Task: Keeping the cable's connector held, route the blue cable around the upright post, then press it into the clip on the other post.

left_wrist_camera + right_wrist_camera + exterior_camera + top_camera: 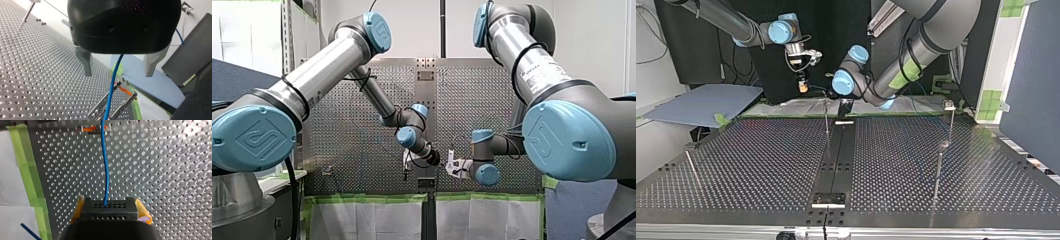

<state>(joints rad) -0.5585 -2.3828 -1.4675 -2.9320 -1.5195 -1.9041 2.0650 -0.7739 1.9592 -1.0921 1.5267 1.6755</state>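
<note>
**Holding the connector on one side, other hand wide open**

So my right gripper (109, 209) is clamped on the connector (109, 214), a dark little block with rows of holes, squeezed between the yellow pads (143, 211). The blue cable (106, 170) comes out of that block and runs pretty much straight ahead over the table (162, 170) to the clip (91, 129), which has an orange piece across it. A strip of green tape (30, 175) runs along the table edge, off to one side of the gripper.

My left gripper (118, 74) has hold of nothing. Its two metal fingers (85, 62) are spread wide apart, and the cable runs through the gap between them without touching either one. Past the fingers, the cable goes in between the clip's two metal bars, right beside the orange piece. I can't tell from either wrist view whether it's actually seated in there or just lying across.

In the top view both grippers hang near the far edge of the table, around the middle, close to a thin post (826, 120). Another post (938, 172) stands well apart from them at that view's right.
</note>
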